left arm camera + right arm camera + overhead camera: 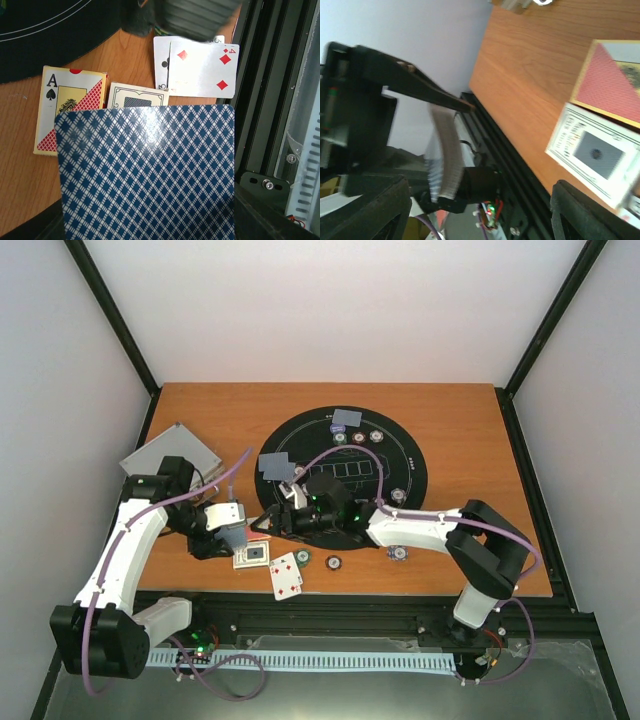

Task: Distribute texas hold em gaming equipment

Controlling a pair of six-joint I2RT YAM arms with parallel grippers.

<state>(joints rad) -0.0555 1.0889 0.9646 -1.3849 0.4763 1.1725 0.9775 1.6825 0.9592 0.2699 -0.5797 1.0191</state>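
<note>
Beyond the deck (145,175): card box (70,107), face-up cards (200,67).

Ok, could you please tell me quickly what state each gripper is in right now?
Left gripper: closed, holding a deck of cards.
Right gripper: open, holding nothing.

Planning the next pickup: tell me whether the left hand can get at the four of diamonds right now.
Probably not. The four of diamonds lies uncovered near it, but the left hand is shut on a blue-backed deck, leaving no free fingers.
</note>
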